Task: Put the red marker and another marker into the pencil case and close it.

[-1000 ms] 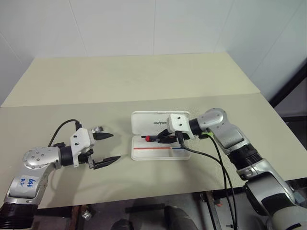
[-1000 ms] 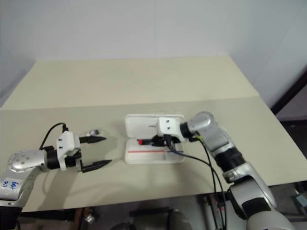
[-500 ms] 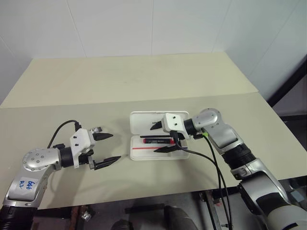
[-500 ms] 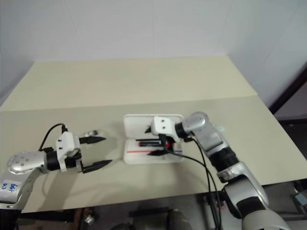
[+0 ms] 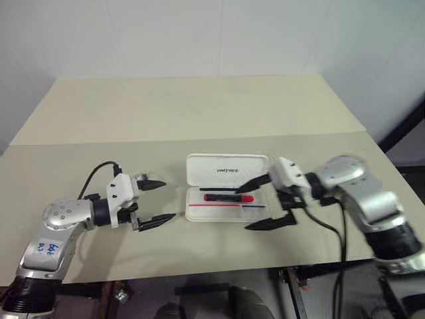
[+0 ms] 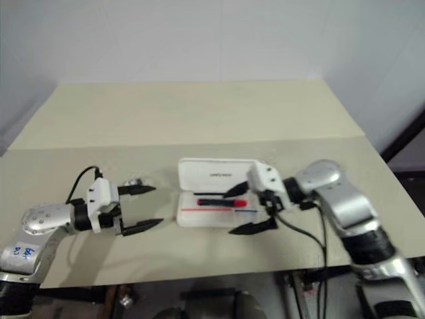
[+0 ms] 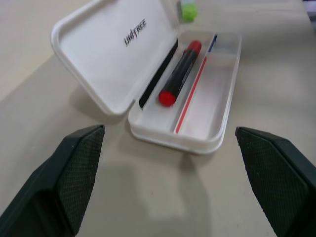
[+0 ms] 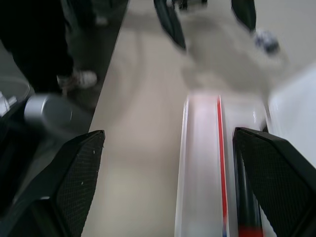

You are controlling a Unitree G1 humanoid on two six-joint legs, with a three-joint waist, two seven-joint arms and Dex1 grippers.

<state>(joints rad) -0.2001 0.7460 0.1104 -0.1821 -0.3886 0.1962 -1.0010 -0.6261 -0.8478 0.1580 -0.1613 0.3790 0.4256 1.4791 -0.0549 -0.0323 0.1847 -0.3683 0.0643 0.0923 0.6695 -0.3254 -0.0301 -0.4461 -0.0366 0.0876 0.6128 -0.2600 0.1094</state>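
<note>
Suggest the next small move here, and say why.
Probably send the right gripper, open and empty, toward the green highlighter beyond the pencil case: the red marker already lies in the open tray, and the highlighter is still outside.

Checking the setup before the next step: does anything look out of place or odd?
Nothing stands out. The red marker lies flat in the open pencil case, the green highlighter sits just beyond it.
</note>
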